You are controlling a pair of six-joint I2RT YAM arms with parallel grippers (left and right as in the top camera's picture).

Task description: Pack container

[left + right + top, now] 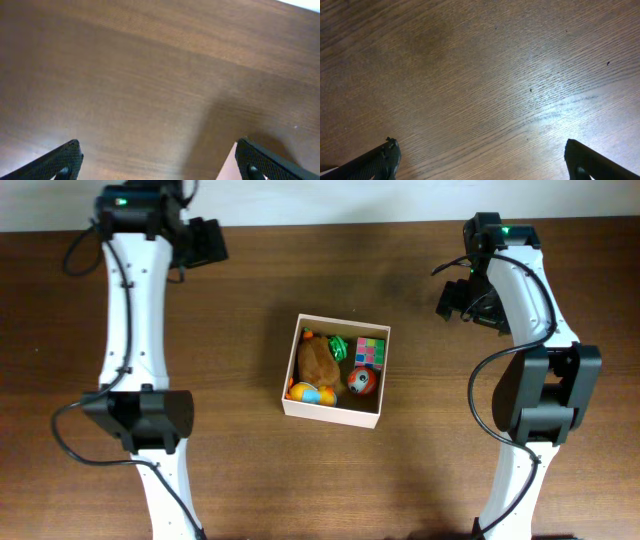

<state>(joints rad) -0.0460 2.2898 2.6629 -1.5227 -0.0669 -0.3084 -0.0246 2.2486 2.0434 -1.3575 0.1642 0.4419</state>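
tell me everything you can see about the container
The container is a square, shallow, open-top box with thin white walls that look like cardboard. It sits flat on the brown wooden table near its middle, slightly rotated. Inside lie a brown plush, a colourful cube, a red ball and other small toys. Nothing else touches it.

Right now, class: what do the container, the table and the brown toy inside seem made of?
Container: probably cardboard, matte; thin white walls, tan inside. Table: wood or wood-look laminate, slight sheen; visible grain, soft glare. Brown toy: perhaps plush; dull, rounded, too small to confirm.
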